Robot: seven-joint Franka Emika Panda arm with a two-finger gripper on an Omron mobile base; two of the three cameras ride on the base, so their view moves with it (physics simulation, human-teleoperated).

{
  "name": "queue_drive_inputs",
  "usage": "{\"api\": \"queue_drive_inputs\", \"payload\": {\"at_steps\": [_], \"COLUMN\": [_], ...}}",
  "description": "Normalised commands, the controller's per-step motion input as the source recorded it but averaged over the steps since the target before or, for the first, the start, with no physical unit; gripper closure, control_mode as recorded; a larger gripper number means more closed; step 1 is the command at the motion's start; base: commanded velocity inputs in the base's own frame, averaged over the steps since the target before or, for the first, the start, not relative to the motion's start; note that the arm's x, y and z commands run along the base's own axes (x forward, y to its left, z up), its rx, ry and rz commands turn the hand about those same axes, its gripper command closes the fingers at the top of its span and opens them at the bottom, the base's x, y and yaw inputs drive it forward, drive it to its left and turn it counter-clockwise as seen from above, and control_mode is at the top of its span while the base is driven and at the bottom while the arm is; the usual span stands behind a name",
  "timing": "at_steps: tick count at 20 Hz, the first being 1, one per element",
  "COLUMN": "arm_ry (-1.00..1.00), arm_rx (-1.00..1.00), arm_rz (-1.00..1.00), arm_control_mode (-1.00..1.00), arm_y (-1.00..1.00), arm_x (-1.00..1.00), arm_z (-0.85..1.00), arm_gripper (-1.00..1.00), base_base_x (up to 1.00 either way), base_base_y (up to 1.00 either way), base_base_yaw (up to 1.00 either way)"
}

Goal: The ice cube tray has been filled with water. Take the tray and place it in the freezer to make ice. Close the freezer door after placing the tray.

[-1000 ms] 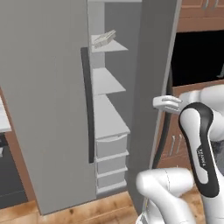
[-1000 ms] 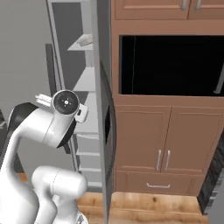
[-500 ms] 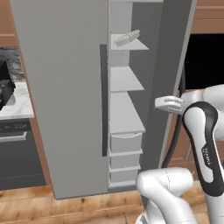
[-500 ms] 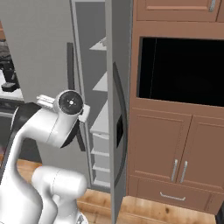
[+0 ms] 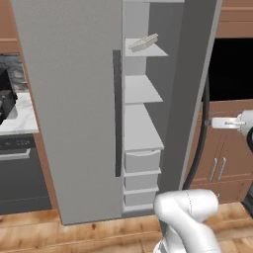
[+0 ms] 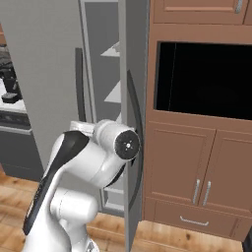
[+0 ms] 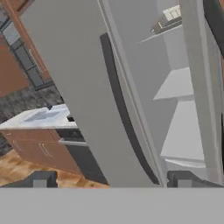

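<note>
The ice cube tray (image 5: 143, 43) (image 7: 173, 14) lies on the top white shelf inside the freezer (image 5: 141, 128). The freezer's left door (image 5: 74, 108) stands shut, its dark bar handle (image 5: 116, 113) (image 7: 124, 109) facing me. My gripper (image 7: 113, 179) is open and holds nothing. It hangs in front of the open door and looks at the handle and the shelves. In the left base view the gripper (image 5: 221, 123) sits far right, in front of the fridge's right-hand door (image 5: 190, 89). In the right base view the arm (image 6: 83, 157) covers the hand.
White drawers (image 5: 142, 160) fill the freezer's lower part. A pale counter with a dark stove (image 5: 12, 116) lies left of the shut door. Brown cabinets with a black oven recess (image 6: 202, 78) stand to the right. The floor is wood.
The base has driven, so the whole scene has shifted right in both base views. My hand has swung further right and sits a little lower. The gripper stays open and the tray stays on its shelf.
</note>
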Motion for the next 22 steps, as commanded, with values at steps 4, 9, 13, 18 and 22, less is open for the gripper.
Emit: {"api": "queue_drive_inputs", "payload": {"at_steps": [4, 9, 13, 18, 22], "arm_ry": [-0.11, 0.00, 0.00, 0.00, 0.00], "arm_rx": [0.00, 0.01, 0.02, 0.04, 0.06], "arm_rz": [0.00, 0.00, 0.00, 0.02, 0.12], "arm_control_mode": [-1.00, -1.00, -1.00, -1.00, -1.00], "arm_y": [-0.81, -0.80, -0.66, -0.30, -0.04], "arm_x": [0.09, 0.58, 0.68, 0.70, 0.60], "arm_z": [0.00, 0.00, 0.00, 0.00, 0.00], "arm_gripper": [-1.00, -1.00, -1.00, -1.00, -1.00], "base_base_x": [0.00, 0.00, 0.00, 0.00, 0.00], "base_base_y": [0.00, 0.00, 0.00, 0.00, 0.00], "base_base_yaw": [0.00, 0.00, 0.00, 0.00, 0.00]}}
